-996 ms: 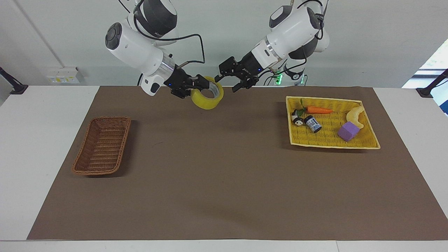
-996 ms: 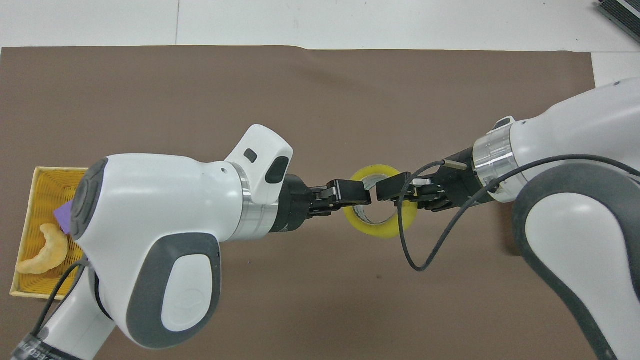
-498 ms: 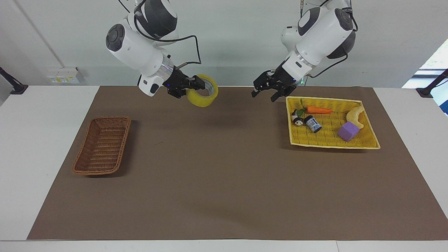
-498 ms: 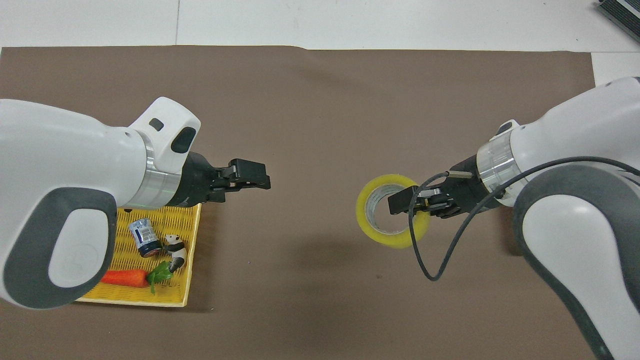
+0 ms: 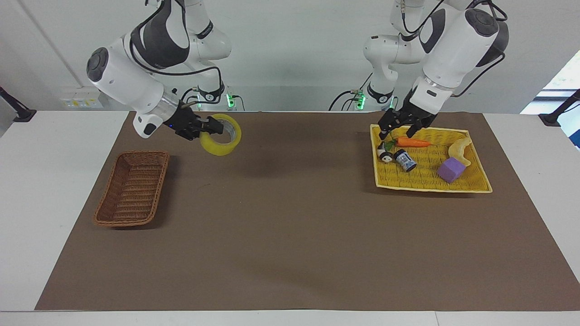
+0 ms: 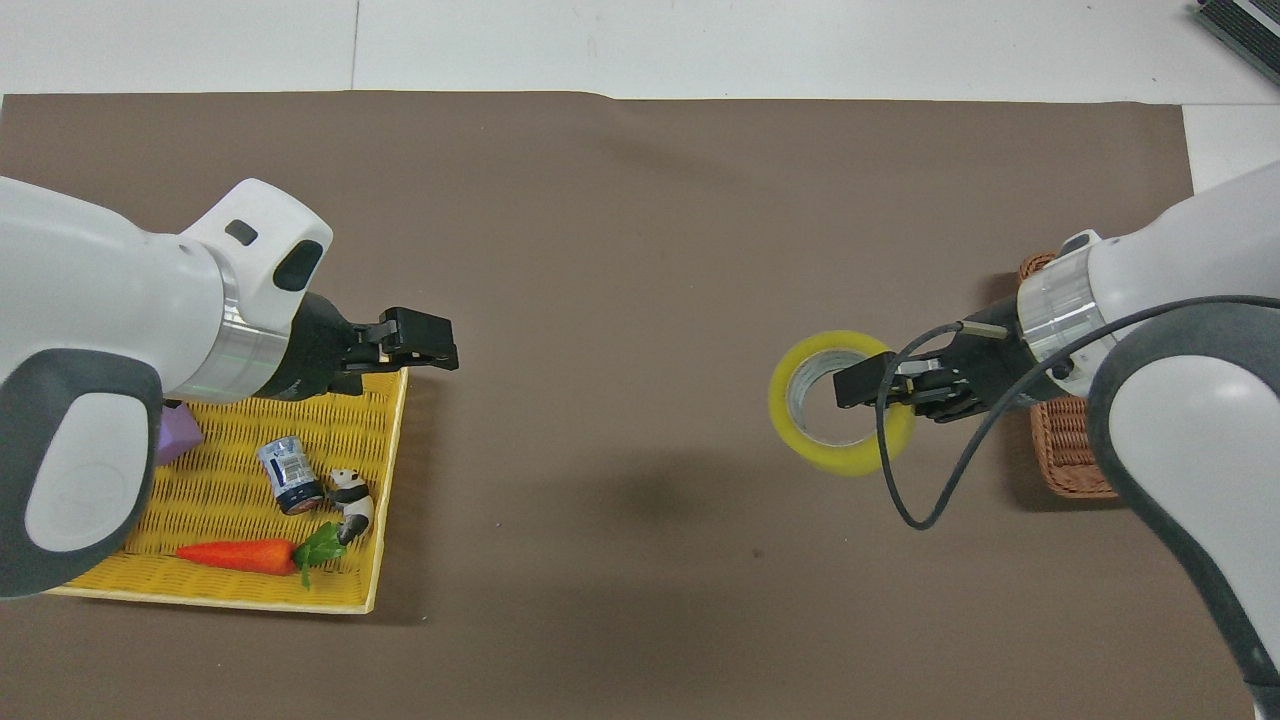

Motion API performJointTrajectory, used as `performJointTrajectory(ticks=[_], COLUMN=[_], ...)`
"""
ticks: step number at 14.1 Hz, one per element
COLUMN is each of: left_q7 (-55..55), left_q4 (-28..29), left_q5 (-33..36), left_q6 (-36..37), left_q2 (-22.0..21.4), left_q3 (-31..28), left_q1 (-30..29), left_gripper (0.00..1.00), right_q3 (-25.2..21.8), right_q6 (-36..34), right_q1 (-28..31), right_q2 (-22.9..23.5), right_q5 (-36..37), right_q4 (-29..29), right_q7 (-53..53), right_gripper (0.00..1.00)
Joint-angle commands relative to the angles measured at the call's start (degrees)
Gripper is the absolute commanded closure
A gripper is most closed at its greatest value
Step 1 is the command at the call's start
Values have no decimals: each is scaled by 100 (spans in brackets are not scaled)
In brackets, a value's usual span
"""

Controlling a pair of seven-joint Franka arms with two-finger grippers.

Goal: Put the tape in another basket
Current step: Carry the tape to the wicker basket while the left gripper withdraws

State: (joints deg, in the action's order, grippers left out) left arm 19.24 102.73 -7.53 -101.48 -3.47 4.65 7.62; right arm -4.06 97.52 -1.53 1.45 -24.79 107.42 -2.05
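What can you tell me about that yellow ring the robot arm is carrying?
It is a roll of tape: wide, translucent yellow, with a pale core and an open hole. The right gripper is shut on its wall, one finger inside the hole. It hangs tilted in the air above the brown mat, touching nothing else, short of the wicker basket.
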Motion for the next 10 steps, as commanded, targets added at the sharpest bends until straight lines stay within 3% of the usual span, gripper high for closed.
performJointTrajectory(ticks=[1,4,10], left_q7=[-752,-1315,-1889], left_q4=[-322,-648,-1148], left_q5=[384,988,1018], left_q6=[496,901,1568], left_q2=[-49,-31,48], left_q3=[72,63,-16], left_q1=[-479,-709,-911], left_gripper=[0,0,0], right_q3=[63,63,63], right_q6=[556,1057,1603], right_q1=[652,1188,1971], right_q2=[118,539,1208], right_q5=[158,483,519], right_q4=[314,288,244], right_q7=[-864,-1646,-3071], right_gripper=[100,100,100])
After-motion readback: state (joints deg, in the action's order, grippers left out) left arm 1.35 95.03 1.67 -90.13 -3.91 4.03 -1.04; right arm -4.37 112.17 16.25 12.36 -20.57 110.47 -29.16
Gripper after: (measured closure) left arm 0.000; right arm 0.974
